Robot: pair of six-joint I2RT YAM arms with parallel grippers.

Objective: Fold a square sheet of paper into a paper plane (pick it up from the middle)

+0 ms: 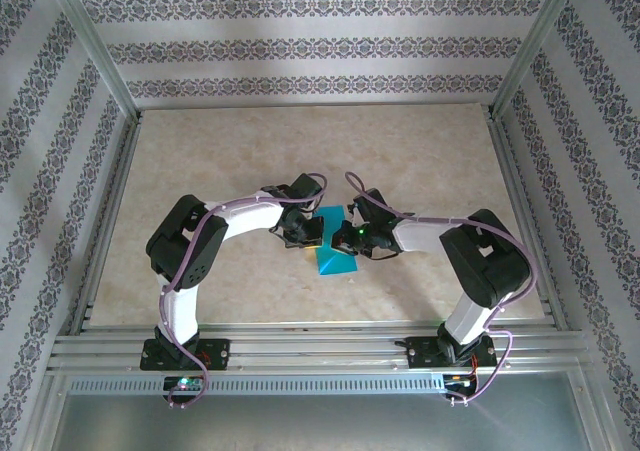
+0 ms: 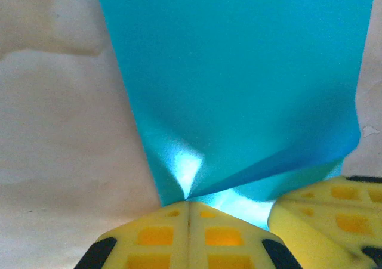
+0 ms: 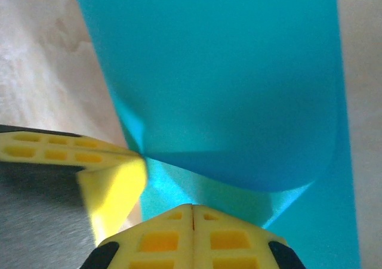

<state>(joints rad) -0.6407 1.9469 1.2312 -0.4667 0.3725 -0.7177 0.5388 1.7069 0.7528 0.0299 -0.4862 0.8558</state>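
Top view, paper: the blue paper [image 1: 333,255] sits mid-table, and a broad, square-ended part pokes out toward 6 o'clock below both grippers.
Top view, left gripper: the left gripper [image 1: 312,233] reaches in from 9 o'clock, right at the paper's left edge.
Top view, right gripper: the right gripper [image 1: 350,237] comes in from 3 o'clock, and the two nearly meet over the paper.
Top view, table: the beige table [image 1: 420,151] lies bare toward 12 o'clock.
Left wrist, fingers: the yellow fingers [image 2: 161,236] are pressed tight together, pinching the paper [image 2: 239,84] where its creases run to a point.
Left wrist, paper: it fans out from the pinch toward 12 o'clock, bowed and lifted.
Left wrist, neighbour: the right gripper's yellow fingers [image 2: 325,212] crowd in at 4 o'clock, touching the paper.
Right wrist, fingers: the yellow fingers [image 3: 164,239] are clamped shut with the paper [image 3: 227,84] under them.
Right wrist, paper: a rounded fold bulges up toward 12 o'clock.
Right wrist, neighbour: the left gripper's fingers [image 3: 89,158] wedge in at 9 o'clock, against the paper's edge.
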